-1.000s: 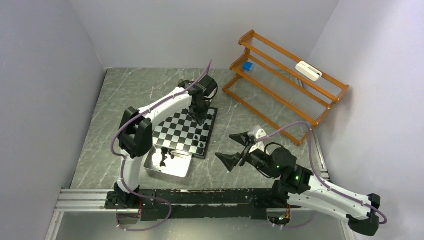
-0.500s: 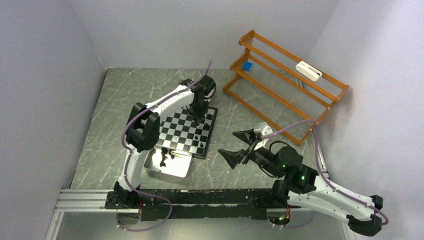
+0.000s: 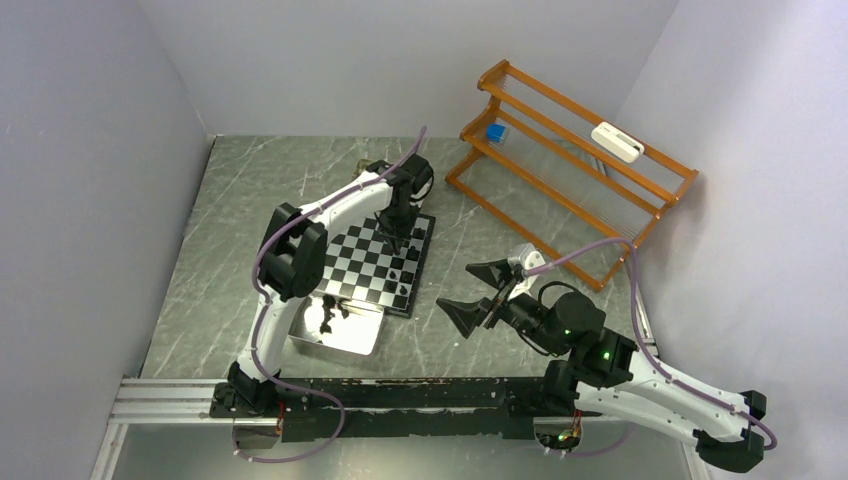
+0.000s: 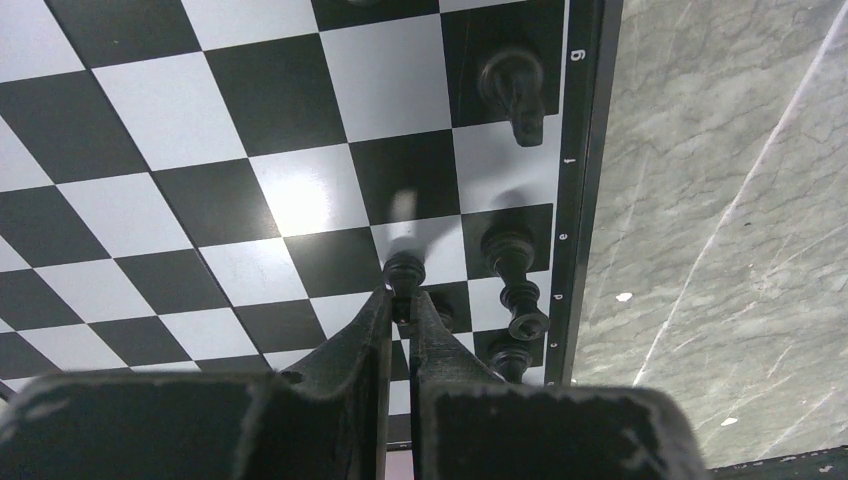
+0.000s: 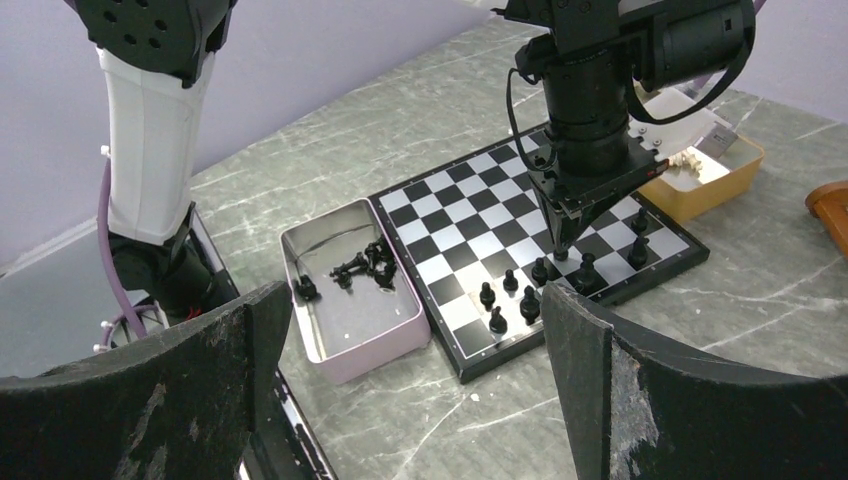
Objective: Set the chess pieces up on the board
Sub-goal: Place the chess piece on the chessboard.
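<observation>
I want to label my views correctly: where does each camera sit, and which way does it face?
Top external: above, behind the bases, facing down; both arms show.
Left wrist: facing down at the board; left gripper shows, shut on a black piece.
Right wrist: low, facing across the board; open right gripper shows.
Both wrist views share the board.

glossy board [image 4: 300, 190], shiny metal tray [image 5: 372, 354], glossy pieces [image 4: 512, 90]

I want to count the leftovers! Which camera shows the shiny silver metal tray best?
The right wrist view: the shiny silver metal tray lies whole and close, black chess pieces inside. The top view shows it small; the left wrist view misses it.
</observation>
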